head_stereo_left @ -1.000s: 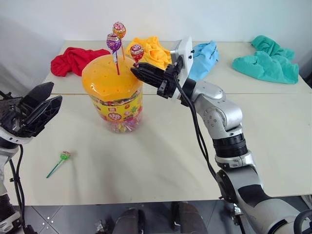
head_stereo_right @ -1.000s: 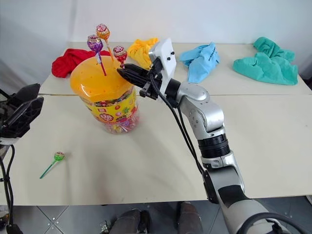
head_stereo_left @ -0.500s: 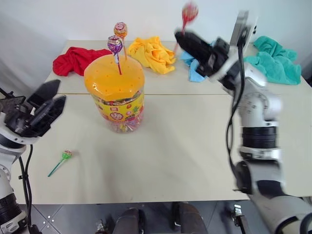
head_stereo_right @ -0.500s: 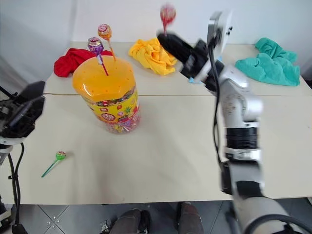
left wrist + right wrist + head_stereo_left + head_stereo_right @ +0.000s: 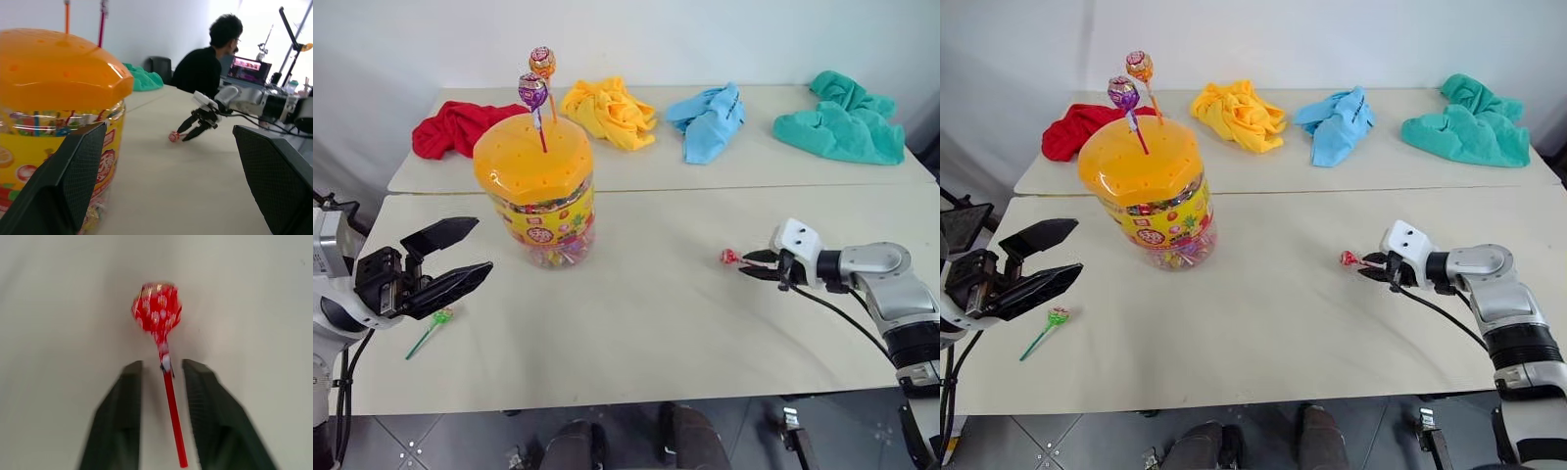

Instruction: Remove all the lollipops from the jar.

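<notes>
The jar [image 5: 536, 201], a clear tub with a domed orange lid, stands left of centre on the table. A purple lollipop [image 5: 532, 91] and an orange lollipop [image 5: 542, 61] stick up from its lid. On the table at the left lies a green lollipop [image 5: 440, 316]. My left gripper [image 5: 481, 245] hovers open just left of the jar, above the green one. At the right, a red lollipop [image 5: 157, 308] lies on the table. Its stick runs between the spread fingers of my right gripper [image 5: 744, 264], which is open and low over the table.
Four crumpled cloths lie along the table's far side: red [image 5: 460, 122], yellow [image 5: 607, 108], blue [image 5: 710, 117] and teal [image 5: 842, 122]. A seam crosses the table behind the jar. A person [image 5: 210, 63] sits at a laptop beyond the table.
My right gripper pulled the red lollipop out of the lid, swung it up and to the right, lowered it to the table and opened. My left gripper drifted down towards the jar.
</notes>
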Robot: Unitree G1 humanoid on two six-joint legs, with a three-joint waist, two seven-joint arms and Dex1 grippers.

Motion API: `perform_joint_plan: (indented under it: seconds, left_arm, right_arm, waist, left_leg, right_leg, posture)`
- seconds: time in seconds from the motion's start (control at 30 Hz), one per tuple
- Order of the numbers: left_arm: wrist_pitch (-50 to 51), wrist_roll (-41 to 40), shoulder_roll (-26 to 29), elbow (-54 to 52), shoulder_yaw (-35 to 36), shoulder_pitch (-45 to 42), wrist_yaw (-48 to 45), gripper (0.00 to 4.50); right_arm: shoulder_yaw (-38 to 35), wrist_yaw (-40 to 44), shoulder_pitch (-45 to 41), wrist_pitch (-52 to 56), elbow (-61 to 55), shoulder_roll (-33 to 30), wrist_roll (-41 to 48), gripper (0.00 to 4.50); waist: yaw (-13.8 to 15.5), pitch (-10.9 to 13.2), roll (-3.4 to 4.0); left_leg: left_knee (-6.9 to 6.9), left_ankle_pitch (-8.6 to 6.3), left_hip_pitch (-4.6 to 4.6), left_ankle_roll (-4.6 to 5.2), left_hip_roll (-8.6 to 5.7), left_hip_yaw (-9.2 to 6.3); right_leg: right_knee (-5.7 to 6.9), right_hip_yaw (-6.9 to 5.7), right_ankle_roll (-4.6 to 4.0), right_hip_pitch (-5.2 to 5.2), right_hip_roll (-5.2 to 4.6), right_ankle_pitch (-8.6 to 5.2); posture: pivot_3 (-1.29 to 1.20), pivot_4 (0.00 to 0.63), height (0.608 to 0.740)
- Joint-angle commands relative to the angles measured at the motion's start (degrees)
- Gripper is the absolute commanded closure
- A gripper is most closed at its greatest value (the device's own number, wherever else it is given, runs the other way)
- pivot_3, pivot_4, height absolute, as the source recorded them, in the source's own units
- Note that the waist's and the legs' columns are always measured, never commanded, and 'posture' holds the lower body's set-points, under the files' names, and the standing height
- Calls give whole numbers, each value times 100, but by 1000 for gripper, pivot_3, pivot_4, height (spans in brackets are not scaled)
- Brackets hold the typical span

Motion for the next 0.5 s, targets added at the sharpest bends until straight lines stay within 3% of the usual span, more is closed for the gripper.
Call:
perform_joint_plan:
  seconds: [0.03,0.07,0.3,0.5]
  left_arm:
    - [-83,-351,-77,-14,383,-149,256,109]
    - [-82,-417,-108,4,440,-172,329,109]
    - [-180,-869,-422,134,885,-403,998,109]
    - [-185,-1002,-446,203,908,-519,1145,109]
  right_arm:
    - [-590,461,-264,198,-576,242,950,1807]
    - [-703,577,-357,290,-725,308,1166,1462]
    - [-976,473,-1671,1651,-1601,1060,2428,1462]
    - [-649,-61,-2412,1894,-1809,2067,2347,1462]
  waist:
    - [8,1,1]
    - [10,3,6]
    - [21,8,13]
    - [27,7,11]
  left_leg:
    - [-1,-1,0,0,1,0]
    - [-1,-3,-2,0,2,0]
    - [0,-6,-3,1,4,-9]
    - [0,-10,-4,1,1,-9]
  right_leg:
    - [0,-1,0,-1,0,0]
    - [0,-3,0,-2,1,0]
    - [5,-9,0,-2,-1,0]
    - [14,-11,-1,-8,-2,0]
  posture:
    - [0,150,740]
    - [0,150,740]
    - [0,150,740]
    - [0,150,740]
